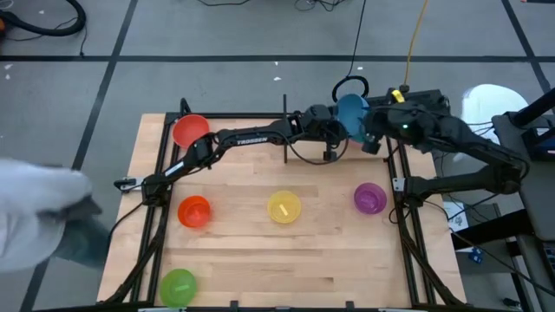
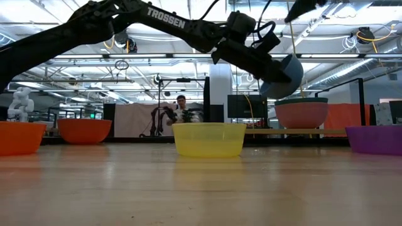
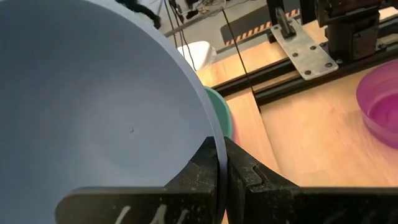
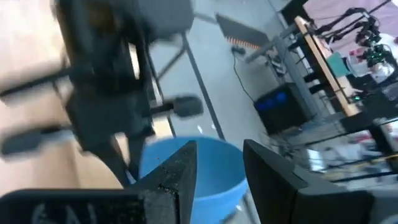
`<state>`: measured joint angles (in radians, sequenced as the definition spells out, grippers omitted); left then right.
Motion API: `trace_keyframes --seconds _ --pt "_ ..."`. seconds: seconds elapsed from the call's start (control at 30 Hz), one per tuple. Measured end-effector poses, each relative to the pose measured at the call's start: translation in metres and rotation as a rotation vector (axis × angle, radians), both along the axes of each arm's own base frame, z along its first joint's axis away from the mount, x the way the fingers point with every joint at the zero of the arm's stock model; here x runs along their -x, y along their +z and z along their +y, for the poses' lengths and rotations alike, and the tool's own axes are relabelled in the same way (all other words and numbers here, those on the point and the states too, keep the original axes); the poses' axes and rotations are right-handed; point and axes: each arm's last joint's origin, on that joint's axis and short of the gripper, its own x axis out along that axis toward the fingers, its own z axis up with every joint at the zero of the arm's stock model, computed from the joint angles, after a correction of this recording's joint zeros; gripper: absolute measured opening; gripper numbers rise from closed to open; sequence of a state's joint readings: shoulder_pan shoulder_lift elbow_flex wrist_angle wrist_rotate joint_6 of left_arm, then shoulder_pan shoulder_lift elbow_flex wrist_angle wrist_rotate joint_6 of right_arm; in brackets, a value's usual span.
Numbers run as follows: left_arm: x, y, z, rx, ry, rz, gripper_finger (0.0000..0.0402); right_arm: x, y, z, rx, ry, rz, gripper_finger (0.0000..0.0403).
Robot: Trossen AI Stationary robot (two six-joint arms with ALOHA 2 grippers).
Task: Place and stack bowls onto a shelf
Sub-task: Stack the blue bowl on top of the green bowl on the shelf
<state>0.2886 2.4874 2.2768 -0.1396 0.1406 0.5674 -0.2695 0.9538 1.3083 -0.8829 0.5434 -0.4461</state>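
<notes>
Looking level across the table, you see nearest the yellow bowl [image 2: 208, 139] standing upright mid-table, with two orange-red bowls [image 2: 20, 137] off to one side and the purple bowl [image 2: 375, 139] at the other edge. Only this low view shows you height: the blue bowl [image 2: 284, 76] hangs tilted in the air above a teal bowl [image 2: 301, 100] nested in a pink one [image 2: 301, 115] on the shelf [image 2: 295, 131].

From above you get the layout instead: the green bowl [image 1: 179, 285] sits at the near left corner, and bare wood lies open between the yellow and purple bowls. The blue bowl shows at the table's far edge, right of centre.

Your left gripper [image 3: 221, 163] is clamped together on the blue bowl's thin rim, its pale smooth inside filling that wrist view, with the teal rim peeking beyond it. Your right gripper [image 4: 217, 163] stands with fingers apart just beside the blue bowl, holding nothing, close against the left arm's wrist, so the two arms are crowded there.
</notes>
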Motion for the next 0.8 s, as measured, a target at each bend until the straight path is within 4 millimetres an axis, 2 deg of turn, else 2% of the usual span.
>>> trace_keyframes --seconds 0.23,0.37,0.57,0.8 --pt "0.001 -0.002 0.0 0.003 -0.002 0.028 0.0004 -0.003 -0.036 -0.001 0.094 0.143 0.335 0.0123" --pt "0.002 -0.004 -0.001 0.009 0.0 0.056 0.0004 -0.002 -0.052 -0.001 0.113 0.201 0.467 0.0123" --pt "0.003 -0.009 -0.005 0.024 -0.006 0.106 0.0004 -0.004 -0.069 -0.006 0.111 0.216 0.555 0.0123" --pt "0.0 -0.01 -0.016 -0.001 -0.033 0.118 0.0004 -0.006 -0.075 -0.016 0.11 0.201 0.619 0.0123"
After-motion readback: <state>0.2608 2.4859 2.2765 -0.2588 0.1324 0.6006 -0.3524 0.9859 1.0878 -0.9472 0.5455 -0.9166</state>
